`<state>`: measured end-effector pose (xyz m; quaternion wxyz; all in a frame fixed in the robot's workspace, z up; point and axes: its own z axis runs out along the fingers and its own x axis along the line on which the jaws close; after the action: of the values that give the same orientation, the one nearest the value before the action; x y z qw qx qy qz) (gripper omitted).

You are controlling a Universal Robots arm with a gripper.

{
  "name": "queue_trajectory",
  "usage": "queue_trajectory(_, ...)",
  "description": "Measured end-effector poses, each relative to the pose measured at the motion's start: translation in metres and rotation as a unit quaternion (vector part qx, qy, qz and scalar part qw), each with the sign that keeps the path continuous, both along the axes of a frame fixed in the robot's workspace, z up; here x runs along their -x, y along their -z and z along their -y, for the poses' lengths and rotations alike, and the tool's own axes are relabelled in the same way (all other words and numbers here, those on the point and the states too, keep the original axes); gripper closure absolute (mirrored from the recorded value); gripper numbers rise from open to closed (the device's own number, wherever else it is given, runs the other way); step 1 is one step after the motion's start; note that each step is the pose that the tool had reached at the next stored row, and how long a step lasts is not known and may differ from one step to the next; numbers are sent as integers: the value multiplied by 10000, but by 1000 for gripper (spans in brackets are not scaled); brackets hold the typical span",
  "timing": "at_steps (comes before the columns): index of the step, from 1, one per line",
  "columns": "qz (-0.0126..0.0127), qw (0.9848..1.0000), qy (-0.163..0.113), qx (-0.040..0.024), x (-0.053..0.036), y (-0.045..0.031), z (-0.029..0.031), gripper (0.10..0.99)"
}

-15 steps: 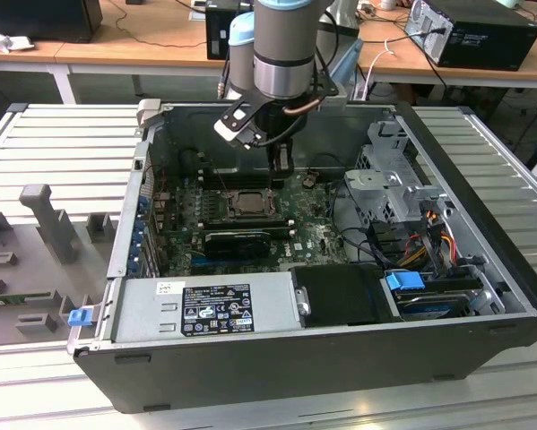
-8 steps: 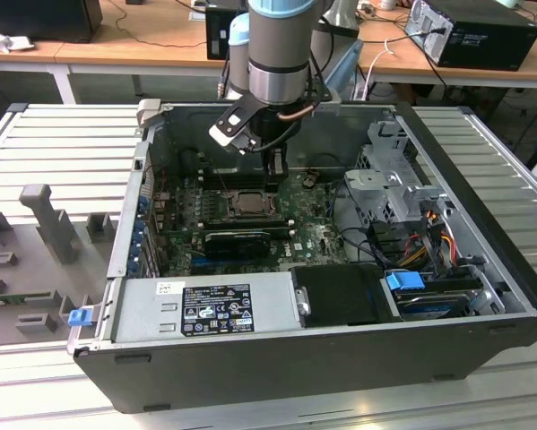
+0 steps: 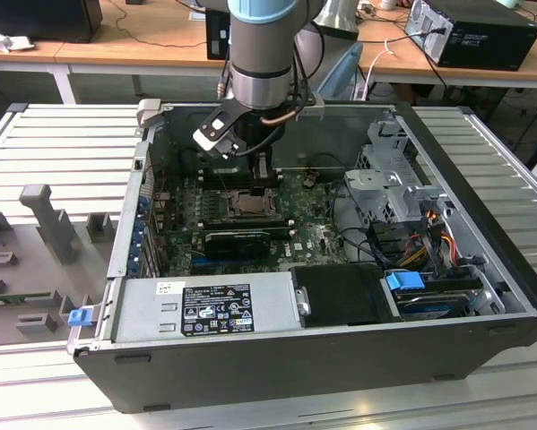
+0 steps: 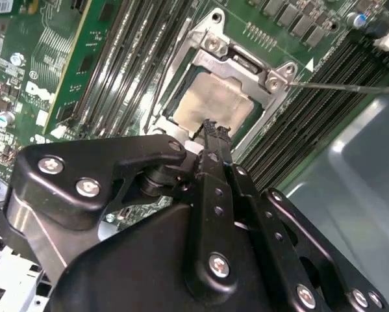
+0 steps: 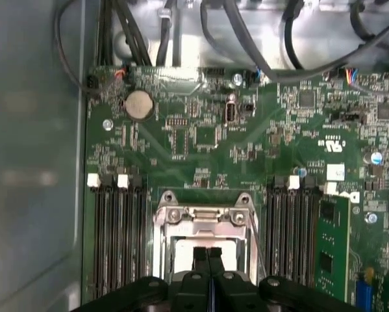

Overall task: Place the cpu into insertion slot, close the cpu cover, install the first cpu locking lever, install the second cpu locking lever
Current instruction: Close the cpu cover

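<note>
The tool [image 4: 210,127] sits nearest the lens in both wrist views, its black fingers pressed tip to tip with nothing visible between them, so it is closed and empty. It hangs low inside the case [image 3: 250,367], which lies open on the slatted worktop [image 3: 62,143].

Under the tool spreads the green board [image 5: 207,162], with banks of memory slots [image 4: 311,110] to either side of its tips. Straight below the tips is the slot [image 3: 248,202]. The cover [image 4: 236,62] appears to lie flat over it. The cpu [image 4: 213,104] shows pale through the cover's window, seated just beneath the tips; I cannot tell whether they touch it. Off to one side of the tool, a thin rod [image 4: 343,85], probably a locking lever, runs out from the cover's corner over the memory slots and looks unlatched.

The cpu is likely light, stiff and smooth on top. It is fragile where it meets the pin field, so it is best taken by its edges and kept level. The cover looks like thin sheet metal that would flex, so it is best pushed on its frame rather than through the window. The lever looks like springy wire that will resist, and is best caught near its free end.
</note>
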<state>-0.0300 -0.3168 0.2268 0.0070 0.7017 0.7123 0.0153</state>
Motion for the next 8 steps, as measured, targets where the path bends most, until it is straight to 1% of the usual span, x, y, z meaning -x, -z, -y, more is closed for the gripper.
queue_trajectory(2,0,10000,0,0,36,0,0,980)
queue_trajectory(8,0,10000,0,-1,81,0,0,980)
